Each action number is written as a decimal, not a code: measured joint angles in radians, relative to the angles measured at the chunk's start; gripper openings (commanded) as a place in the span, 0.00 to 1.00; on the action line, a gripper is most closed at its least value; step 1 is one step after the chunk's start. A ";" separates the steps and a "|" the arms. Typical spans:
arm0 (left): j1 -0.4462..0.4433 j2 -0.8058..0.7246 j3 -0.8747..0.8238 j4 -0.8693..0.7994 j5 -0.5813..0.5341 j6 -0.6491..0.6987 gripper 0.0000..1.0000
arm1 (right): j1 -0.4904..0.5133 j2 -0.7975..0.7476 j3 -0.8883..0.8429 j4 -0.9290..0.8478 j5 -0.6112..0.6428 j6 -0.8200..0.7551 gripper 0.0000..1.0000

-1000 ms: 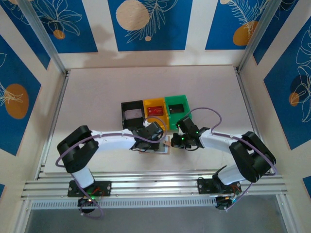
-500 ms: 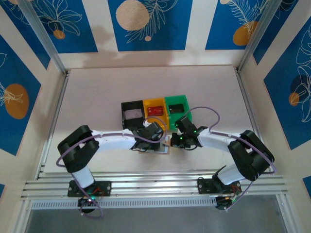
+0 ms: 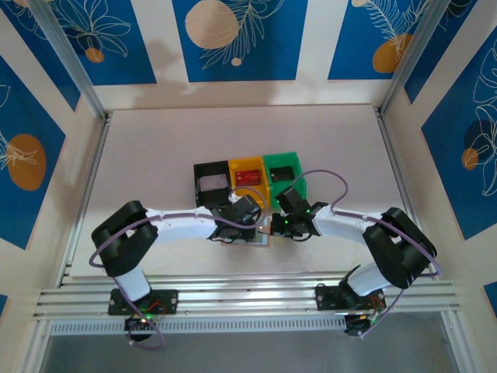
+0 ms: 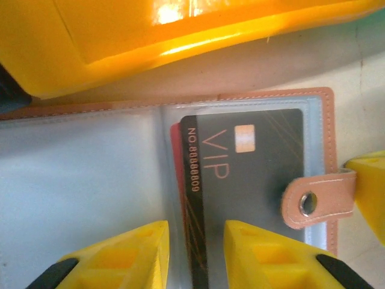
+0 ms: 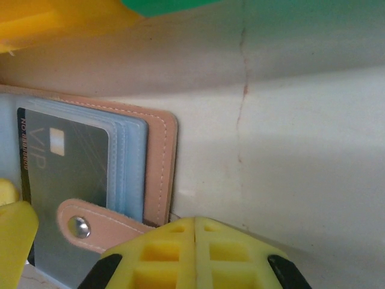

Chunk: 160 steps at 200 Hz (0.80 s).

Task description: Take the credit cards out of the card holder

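Two grippers met low over the card holder [image 3: 262, 236] in the top view. It lay flat on the table [image 3: 155, 155] just on the near side of the yellow bin [image 3: 248, 177], with the left gripper [image 3: 245, 231] over its middle and the right gripper [image 3: 274, 228] at its right end. Finger state was too small to tell there.

Left wrist view: the holder was open just below the yellow bin, clear pockets up. A grey VIP card [image 4: 252, 174] sat in the top pocket, with a sliver of red card [image 4: 174, 150] behind it on the side away from the snap tab [image 4: 313, 201]. The left fingers [image 4: 114, 259] stood apart, clamping nothing, their gap over the grey card's long edge by the fold.

Right wrist view: the right fingers [image 5: 174, 253] were pressed together at the tab end, well clear of the yellow bin. They probably pinned that end down, though contact was hidden.

Handling, as a judgement: the cards look light, thin, stiff and slick, and they sit tight in the sleeves. The holder looks soft and would likely slide or fold if not held. Best hold seems to be the card's exposed edge at the pocket mouth, pinched thin and drawn out flat, along the sleeve.
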 measured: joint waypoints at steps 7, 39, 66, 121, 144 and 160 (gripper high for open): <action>0.000 -0.003 -0.003 0.009 0.003 -0.001 0.29 | 0.003 0.002 0.000 0.010 -0.001 0.000 0.04; 0.000 -0.021 -0.032 0.035 0.009 -0.016 0.29 | 0.019 0.017 -0.004 0.069 -0.019 0.000 0.04; 0.000 -0.037 -0.047 0.034 0.008 -0.018 0.29 | 0.027 0.016 -0.024 0.124 -0.031 0.000 0.04; 0.000 -0.042 -0.056 0.035 0.007 -0.018 0.30 | 0.035 0.012 -0.034 0.140 -0.038 0.000 0.04; 0.000 -0.048 -0.058 0.034 0.004 -0.018 0.30 | 0.036 0.012 -0.028 0.125 -0.034 0.000 0.04; 0.000 -0.063 -0.064 0.035 -0.003 -0.018 0.30 | 0.037 0.011 -0.026 0.117 -0.034 0.000 0.04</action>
